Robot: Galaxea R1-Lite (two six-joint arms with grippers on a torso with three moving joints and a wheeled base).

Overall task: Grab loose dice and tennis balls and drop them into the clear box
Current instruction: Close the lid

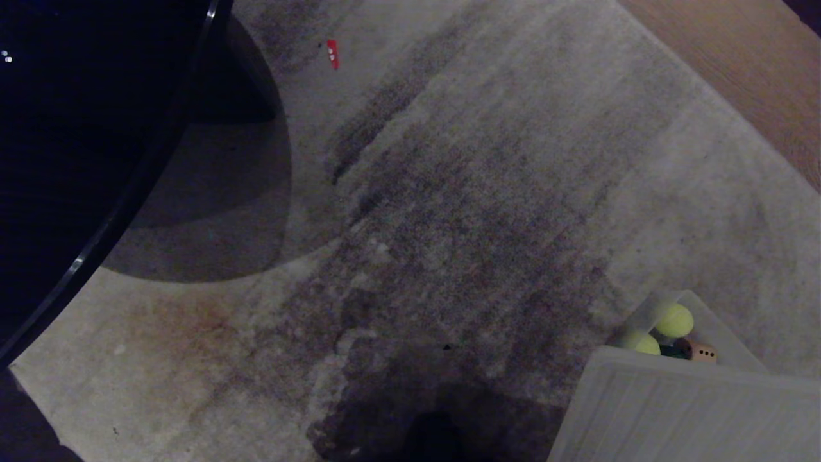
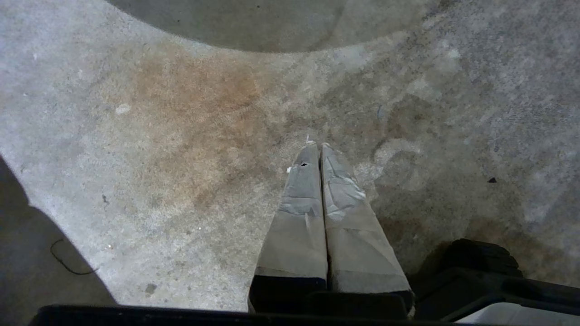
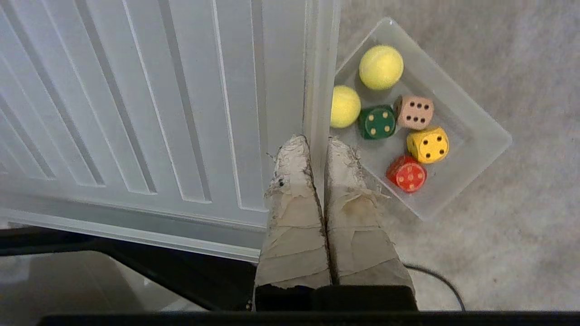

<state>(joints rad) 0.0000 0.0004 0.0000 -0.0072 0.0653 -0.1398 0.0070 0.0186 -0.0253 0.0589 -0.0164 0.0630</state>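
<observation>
I count all four dice (image 3: 410, 138) and both tennis balls (image 3: 362, 86) inside the clear box (image 3: 480, 140), which sits just beside the ribbed lid (image 3: 136, 113); sorting looks finished. My right gripper (image 3: 317, 142) hangs clenched and empty above the box's near wall, and my left gripper (image 2: 316, 147) is likewise pinched closed on nothing, over bare carpet (image 2: 158, 136) apart from the box.

Ribbed lid (image 3: 136, 104) overhangs the clear box (image 3: 476, 149), narrowing access

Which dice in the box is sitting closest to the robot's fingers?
The green die. In the right wrist view it lies nearest the right gripper, beside a tennis ball in the clear box; the yellow, red and beige dice lie farther off.
</observation>
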